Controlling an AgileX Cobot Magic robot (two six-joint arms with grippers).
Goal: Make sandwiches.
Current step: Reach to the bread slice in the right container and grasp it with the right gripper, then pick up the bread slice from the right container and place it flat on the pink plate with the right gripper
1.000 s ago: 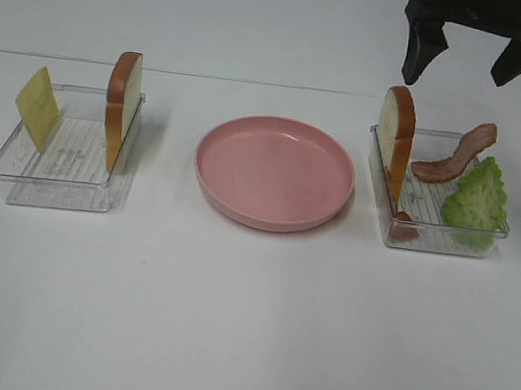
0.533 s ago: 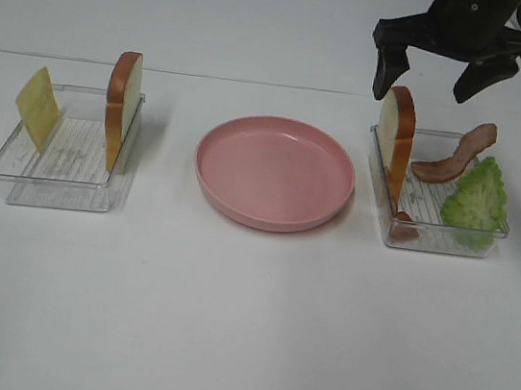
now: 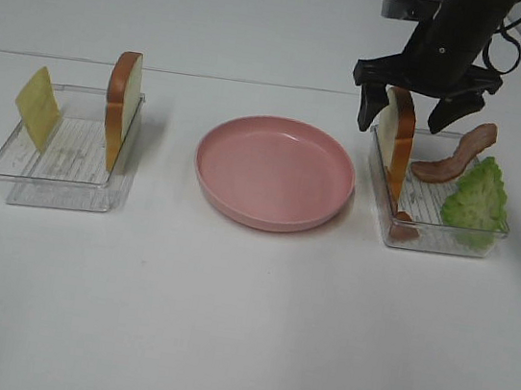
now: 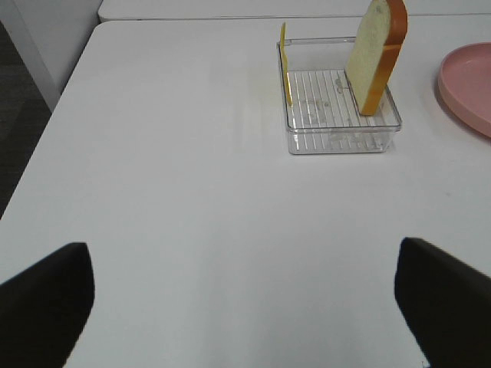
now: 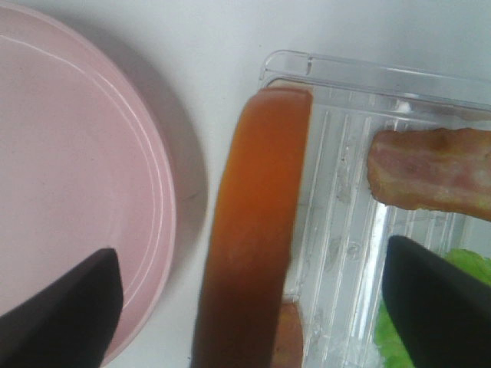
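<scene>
My right gripper (image 3: 405,115) is open and straddles the top of an upright bread slice (image 3: 395,141) in the right clear tray (image 3: 449,236); one finger is on each side, not touching. The wrist view shows the slice's brown crust (image 5: 257,222) between the fingertips (image 5: 65,314). That tray also holds bacon (image 3: 455,156), green lettuce (image 3: 476,198) and another bacon piece (image 3: 403,227). The left tray (image 3: 53,187) holds a second upright bread slice (image 3: 122,108) and a yellow cheese slice (image 3: 37,106). My left gripper (image 4: 245,307) is open, well short of the left tray (image 4: 337,142).
An empty pink plate (image 3: 274,171) sits between the two trays on the white table; its rim shows in the right wrist view (image 5: 153,230) and the left wrist view (image 4: 468,84). A table seam runs behind the trays.
My right gripper has come down and moved left, from above and behind the right tray to around the top of the bread slice. Nothing else has moved.
</scene>
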